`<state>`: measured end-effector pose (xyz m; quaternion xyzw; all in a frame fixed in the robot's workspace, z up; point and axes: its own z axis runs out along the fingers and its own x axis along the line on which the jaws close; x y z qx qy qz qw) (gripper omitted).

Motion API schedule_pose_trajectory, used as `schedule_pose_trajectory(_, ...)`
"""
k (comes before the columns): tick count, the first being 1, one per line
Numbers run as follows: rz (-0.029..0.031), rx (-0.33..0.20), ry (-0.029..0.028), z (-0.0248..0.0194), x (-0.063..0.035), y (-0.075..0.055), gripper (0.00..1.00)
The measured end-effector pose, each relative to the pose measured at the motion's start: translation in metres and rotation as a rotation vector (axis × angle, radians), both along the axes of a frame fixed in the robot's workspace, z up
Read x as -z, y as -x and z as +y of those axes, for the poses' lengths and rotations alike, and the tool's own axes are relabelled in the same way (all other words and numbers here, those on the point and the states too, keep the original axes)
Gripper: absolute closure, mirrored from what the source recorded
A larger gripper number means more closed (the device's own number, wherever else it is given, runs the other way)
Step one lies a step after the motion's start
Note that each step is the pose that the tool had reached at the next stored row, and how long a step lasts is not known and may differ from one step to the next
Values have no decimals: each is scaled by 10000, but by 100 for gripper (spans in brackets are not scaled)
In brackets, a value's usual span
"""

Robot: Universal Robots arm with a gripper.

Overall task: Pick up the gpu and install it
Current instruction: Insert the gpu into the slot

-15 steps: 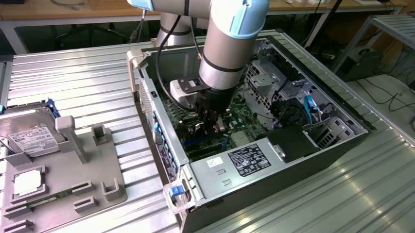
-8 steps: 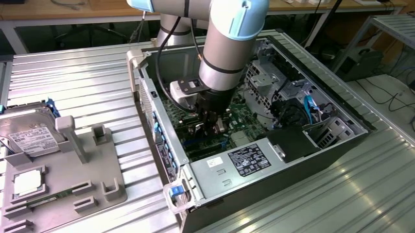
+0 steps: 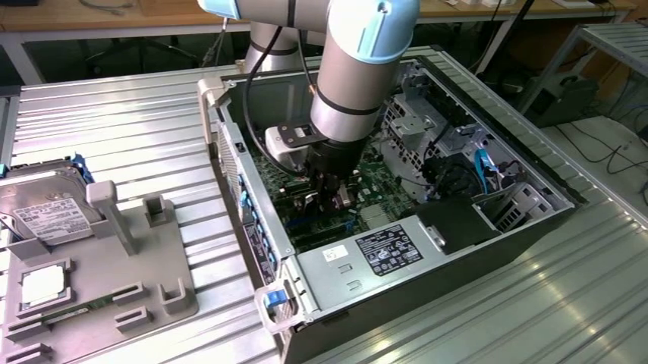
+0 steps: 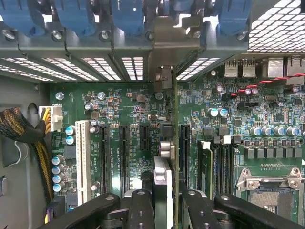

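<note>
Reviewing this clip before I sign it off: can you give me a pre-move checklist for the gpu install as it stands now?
1. gpu held edge-on in the gripper: ok.
2. Card bracket reaches the rear slot openings: ok.
3. Card lined up with a motherboard slot: cannot tell.
4. Card fully seated: cannot tell.
5. Arm inside the open computer case, above the motherboard: ok.

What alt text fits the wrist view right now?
The gripper holds the gpu edge-on above the green motherboard, its metal bracket up against the case's rear slot openings. Black expansion slots run alongside.
</note>
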<state>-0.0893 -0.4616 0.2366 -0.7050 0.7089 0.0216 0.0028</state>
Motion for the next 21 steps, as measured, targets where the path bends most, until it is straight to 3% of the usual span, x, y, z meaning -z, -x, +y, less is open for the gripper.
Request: schedule_pose_trajectory(21,0,-2,0,0,41,0,72)
